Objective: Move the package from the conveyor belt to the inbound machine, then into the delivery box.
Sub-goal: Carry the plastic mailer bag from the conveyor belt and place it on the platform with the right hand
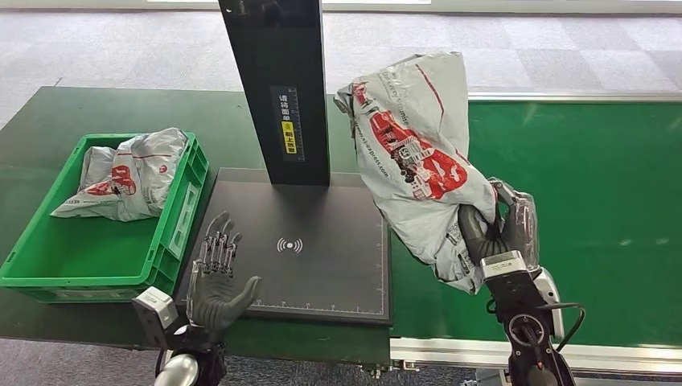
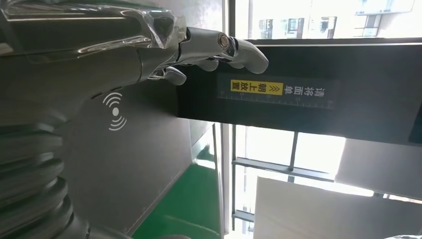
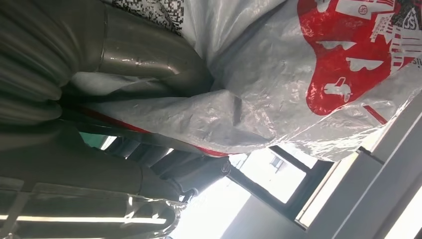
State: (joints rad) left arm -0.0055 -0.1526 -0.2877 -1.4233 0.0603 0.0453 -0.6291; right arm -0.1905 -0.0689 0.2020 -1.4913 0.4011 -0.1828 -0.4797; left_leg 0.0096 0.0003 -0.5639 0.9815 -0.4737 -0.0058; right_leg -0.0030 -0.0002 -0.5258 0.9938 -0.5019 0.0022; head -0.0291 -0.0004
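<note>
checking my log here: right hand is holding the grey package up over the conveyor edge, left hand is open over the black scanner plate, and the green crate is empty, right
Not quite: the green crate is not empty. The head view shows a grey and red bag lying in it. The rest stands: the right hand holds the grey package up by the edge of the conveyor, and the left hand is open over the black scanner plate.

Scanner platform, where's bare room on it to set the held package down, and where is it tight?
The platform is bare between the black post and its front edge, around the wireless mark. Its left front corner is tight: the open left hand hovers there beside the green bin. The right hand holds the package.
</note>
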